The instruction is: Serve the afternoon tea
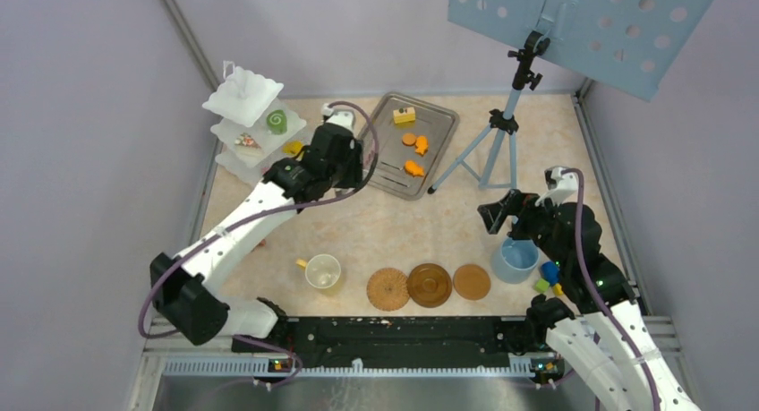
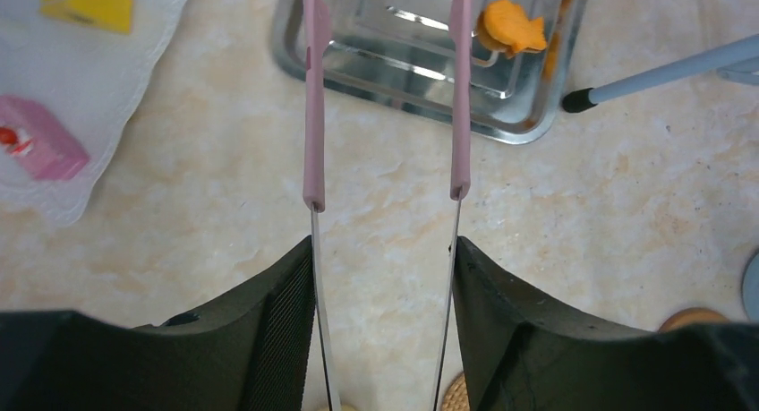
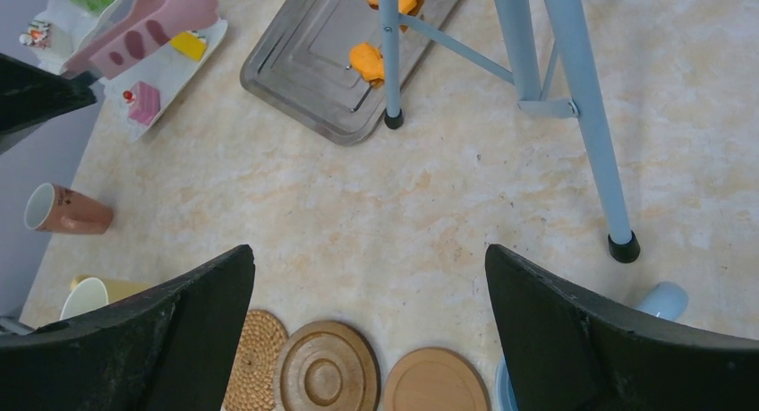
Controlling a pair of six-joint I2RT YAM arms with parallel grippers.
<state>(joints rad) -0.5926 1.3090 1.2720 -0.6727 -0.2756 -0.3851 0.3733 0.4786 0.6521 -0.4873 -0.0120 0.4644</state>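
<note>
Top: left gripper (image 1: 340,135) moving between white three-tier stand (image 1: 243,115) and steel tray (image 1: 413,144), likely lined up for orange biscuits (image 1: 413,167). Left wrist: clamped on pink tongs (image 2: 313,115) at thin metal shanks, soft pink arms sprung apart, tips over tray rim. Right wrist: right gripper (image 3: 369,254) spread wide, empty, idle above round wooden coasters (image 3: 327,375), one woven.

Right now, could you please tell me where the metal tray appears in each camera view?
Top external: the metal tray sits upper centre.
Left wrist: tray at top centre.
Right wrist: tray at top, left of centre.
Shared landmark: the tripod foot at its corner.
</note>
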